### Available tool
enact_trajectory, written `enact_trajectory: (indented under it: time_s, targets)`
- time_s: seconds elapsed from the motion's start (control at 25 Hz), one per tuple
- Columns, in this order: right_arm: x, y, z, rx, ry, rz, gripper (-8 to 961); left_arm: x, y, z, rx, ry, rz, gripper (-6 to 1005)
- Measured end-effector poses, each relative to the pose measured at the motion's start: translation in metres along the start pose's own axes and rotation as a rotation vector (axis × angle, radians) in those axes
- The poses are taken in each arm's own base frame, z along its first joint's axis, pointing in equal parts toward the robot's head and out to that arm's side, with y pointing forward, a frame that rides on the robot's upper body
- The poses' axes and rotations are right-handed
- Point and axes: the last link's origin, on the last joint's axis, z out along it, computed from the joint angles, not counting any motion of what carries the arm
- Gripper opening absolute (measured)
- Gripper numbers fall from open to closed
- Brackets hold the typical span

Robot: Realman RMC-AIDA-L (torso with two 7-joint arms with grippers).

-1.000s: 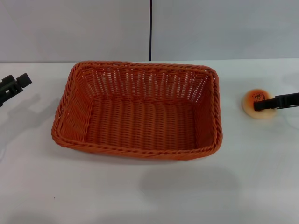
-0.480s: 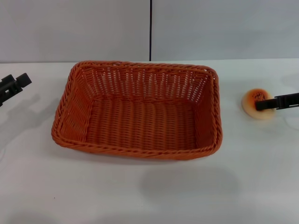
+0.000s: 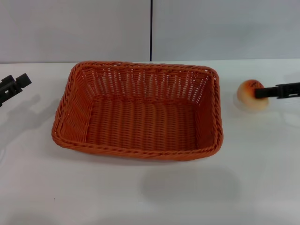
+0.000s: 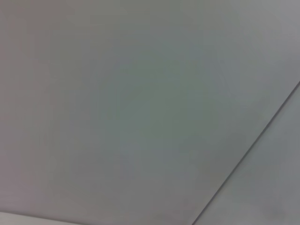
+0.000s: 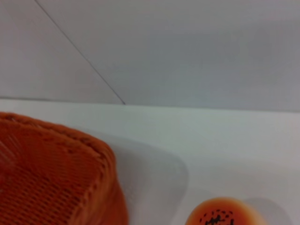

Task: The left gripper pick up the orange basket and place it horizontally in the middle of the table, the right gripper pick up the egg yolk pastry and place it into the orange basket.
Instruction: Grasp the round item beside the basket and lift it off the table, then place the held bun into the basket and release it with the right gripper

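The orange basket (image 3: pixel 140 112) lies flat and lengthwise across the middle of the white table (image 3: pixel 140 197), with nothing inside it. To its right, the egg yolk pastry (image 3: pixel 246 93) hangs just above the tabletop, held in my right gripper (image 3: pixel 258 92), whose thin black fingers reach in from the right edge. The right wrist view shows a corner of the basket (image 5: pixel 51 173) and the pastry's speckled top (image 5: pixel 220 216) close by. My left gripper (image 3: pixel 14 84) is parked at the far left edge, apart from the basket.
A grey wall with a dark vertical seam (image 3: pixel 151 30) stands behind the table. The left wrist view shows only that wall. Bare tabletop lies in front of the basket and on both sides of it.
The right gripper has risen with the pastry, which has left the table and shifted slightly toward the basket. The basket and the left arm have not moved.
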Motion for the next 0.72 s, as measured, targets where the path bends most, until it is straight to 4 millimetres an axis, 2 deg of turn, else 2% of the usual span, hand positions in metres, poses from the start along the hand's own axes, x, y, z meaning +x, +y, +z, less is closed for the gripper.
enact_trajectory:
  time_s: [0.12,0.24,0.36,0.48,0.72]
  targets:
    - [-0.009,0.006,-0.018,0.003,-0.047,-0.016,158,0.0,0.0,-0.001,0.0,0.0,-0.002,767]
    - [-0.021,0.025,-0.037,-0.078,-0.108,-0.043,139,0.0,0.0,0.0,-0.003,0.001,-0.002,767]
    - [-0.031,0.046,-0.048,-0.19,-0.149,-0.072,118,0.0,0.001,0.002,-0.009,0.001,-0.004,767]
    - [-0.037,0.063,-0.042,-0.291,-0.15,-0.101,66,-0.001,0.003,0.004,-0.022,0.008,-0.017,767]
    - [-0.041,0.097,-0.007,-0.437,-0.032,-0.163,45,0.0,0.006,0.006,-0.045,0.02,-0.02,767]
